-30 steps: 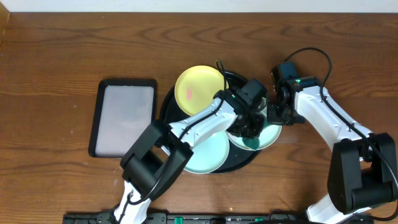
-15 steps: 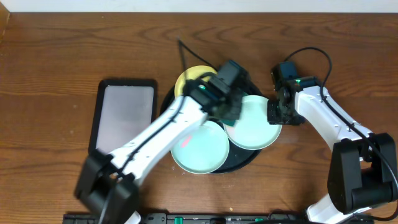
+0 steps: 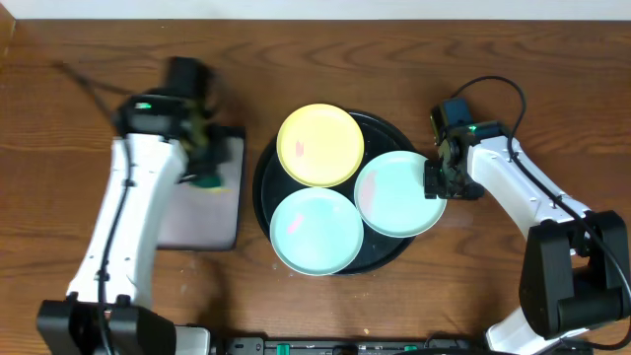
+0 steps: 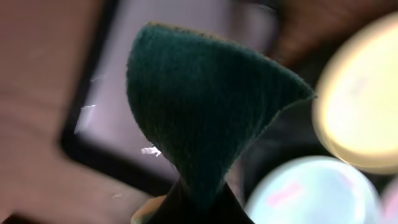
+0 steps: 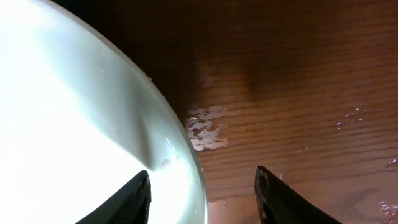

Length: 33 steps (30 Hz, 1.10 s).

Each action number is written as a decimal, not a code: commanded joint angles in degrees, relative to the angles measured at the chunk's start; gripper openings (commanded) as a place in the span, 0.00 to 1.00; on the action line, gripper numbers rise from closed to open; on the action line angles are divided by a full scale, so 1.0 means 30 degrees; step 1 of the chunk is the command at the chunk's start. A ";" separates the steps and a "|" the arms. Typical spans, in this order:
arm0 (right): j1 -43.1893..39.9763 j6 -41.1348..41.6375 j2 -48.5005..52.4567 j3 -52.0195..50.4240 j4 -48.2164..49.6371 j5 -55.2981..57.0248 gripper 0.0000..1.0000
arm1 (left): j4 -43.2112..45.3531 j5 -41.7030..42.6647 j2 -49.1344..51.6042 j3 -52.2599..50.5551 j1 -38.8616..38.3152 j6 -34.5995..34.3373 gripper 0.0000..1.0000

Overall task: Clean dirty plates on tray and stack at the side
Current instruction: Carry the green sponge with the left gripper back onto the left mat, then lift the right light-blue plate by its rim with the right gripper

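The round black tray (image 3: 262, 182) holds three plates: a pale yellow plate (image 3: 318, 145) with a pink smear at the back, a mint plate (image 3: 315, 229) at the front and a second mint plate (image 3: 397, 193) at the right. My left gripper (image 3: 205, 168) hangs over the rectangular tray at the left, shut on a dark green sponge (image 4: 205, 118). In the left wrist view the yellow plate (image 4: 360, 106) and a mint plate (image 4: 311, 193) with a pink smear show blurred. My right gripper (image 5: 202, 199) is open, its fingers straddling the right mint plate's rim (image 5: 93, 124).
A smaller rectangular black-rimmed tray (image 3: 212, 212) with a grey inside lies left of the round tray, partly under my left arm. Wet patches (image 5: 205, 127) mark the wood by the right plate. Bare wooden table lies at the back and far left.
My left arm has swung with the sponge from the right mint plate, across the round tray, to above the rectangular tray. All three plates now show uncovered. My right arm has stayed put.
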 commanded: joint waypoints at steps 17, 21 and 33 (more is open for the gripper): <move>0.0058 0.0051 -0.0015 0.0073 -0.0248 0.0175 0.46 | 0.1785 0.0481 -0.0036 -0.2820 0.4510 0.1792 0.08; 0.0058 0.0051 -0.0007 -0.0211 -0.0197 0.0175 0.38 | 0.1778 0.0481 -0.0036 -0.2827 0.4510 0.1792 0.07; 0.0058 0.0051 -0.0007 -0.0277 -0.0087 0.0175 0.22 | 0.1690 0.0474 -0.0036 -0.2841 0.4510 0.1792 0.08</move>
